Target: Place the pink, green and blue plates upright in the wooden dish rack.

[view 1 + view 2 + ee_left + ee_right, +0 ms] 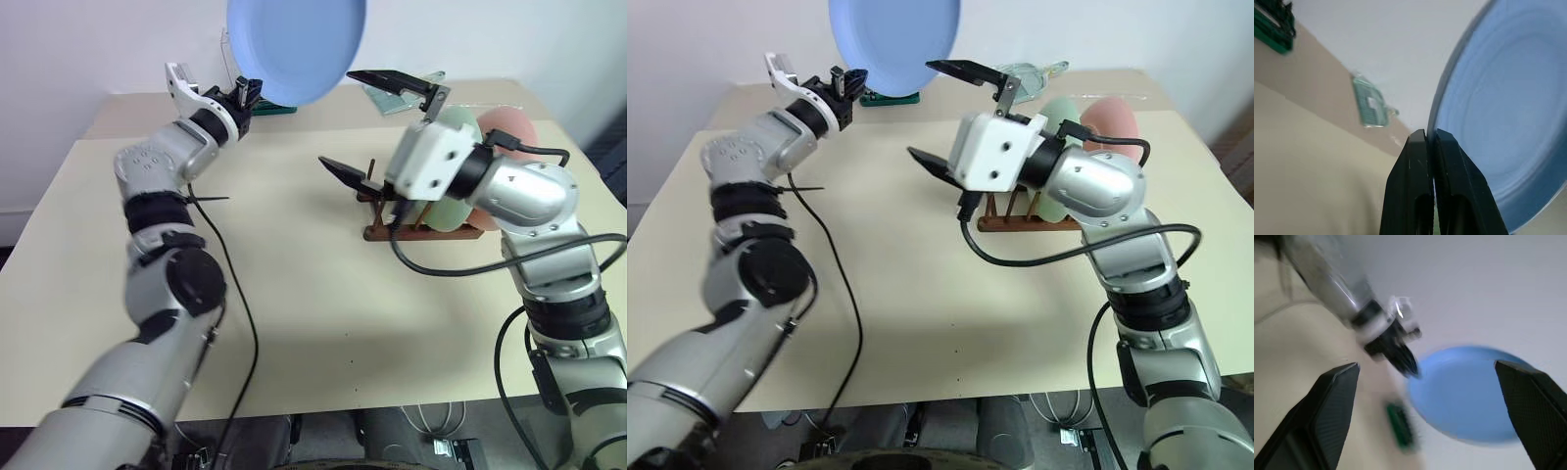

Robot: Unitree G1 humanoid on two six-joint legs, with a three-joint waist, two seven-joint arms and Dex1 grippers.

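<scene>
Near the table's middle the right gripper (367,122) hovers spread wide and empty just left of the wooden dish rack (423,227) holding the green plate (460,201) and pink plate (507,129) upright, while farther left the left gripper (247,95) pinches the blue plate (294,44) by its rim, raised high.

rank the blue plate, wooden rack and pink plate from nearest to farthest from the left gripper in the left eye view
1. blue plate: pinched at its rim by the left gripper, raised above the table's far side.
2. wooden dish rack: on the table, off toward the robot's right.
3. pink plate: upright at the rack's far right end.
</scene>
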